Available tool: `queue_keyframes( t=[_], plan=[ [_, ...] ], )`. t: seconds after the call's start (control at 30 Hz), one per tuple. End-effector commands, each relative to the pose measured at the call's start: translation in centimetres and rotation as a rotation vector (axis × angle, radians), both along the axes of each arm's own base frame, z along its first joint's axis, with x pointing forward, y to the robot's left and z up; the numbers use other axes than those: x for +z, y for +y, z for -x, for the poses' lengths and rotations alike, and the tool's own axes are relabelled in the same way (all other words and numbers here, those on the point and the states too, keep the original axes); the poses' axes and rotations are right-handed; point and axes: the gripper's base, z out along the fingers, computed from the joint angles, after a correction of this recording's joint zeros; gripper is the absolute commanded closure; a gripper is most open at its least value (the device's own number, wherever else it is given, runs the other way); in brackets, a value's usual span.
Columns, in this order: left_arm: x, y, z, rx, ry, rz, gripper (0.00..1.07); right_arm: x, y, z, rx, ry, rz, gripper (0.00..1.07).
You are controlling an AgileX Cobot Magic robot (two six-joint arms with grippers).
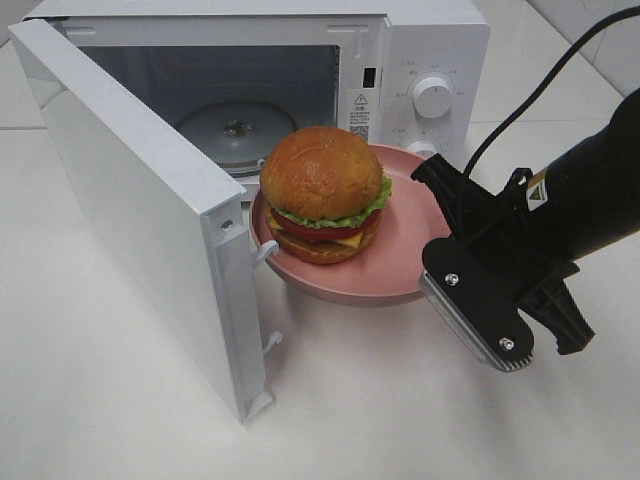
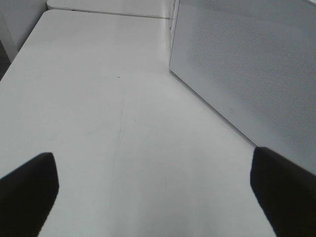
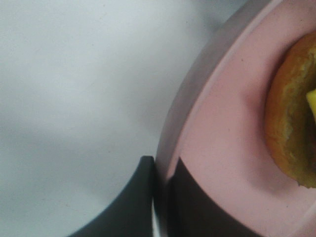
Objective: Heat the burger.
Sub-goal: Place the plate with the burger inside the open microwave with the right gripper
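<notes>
Burger (image 1: 322, 190) sits left of centre on the pink plate (image 1: 405, 255), at the mouth of the microwave (image 1: 425, 60). The right gripper (image 1: 432, 268) is clamped on the plate's near-right rim. The plate's left rim nearly meets the open door (image 1: 130, 200). Outside that door, the left gripper (image 2: 155, 197) hangs spread wide above the white table (image 2: 98, 98), which runs on to its far edge.
</notes>
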Motion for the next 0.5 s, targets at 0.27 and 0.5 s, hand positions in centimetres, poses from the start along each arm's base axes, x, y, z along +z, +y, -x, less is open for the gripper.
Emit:
queue_keyframes(
  t=[0.27, 0.5],
  plan=[
    [0.0, -0.1, 0.3, -0.005, -0.035, 0.003, 0.09, 1.9, 2.4, -1.5, 0.006, -0.059, -0.078, 1.07],
    [0.0, -0.1, 0.3, -0.005, -0.035, 0.003, 0.09, 2.0, 3.1, -2.4, 0.009, -0.056, -0.078, 1.07]
  ],
)
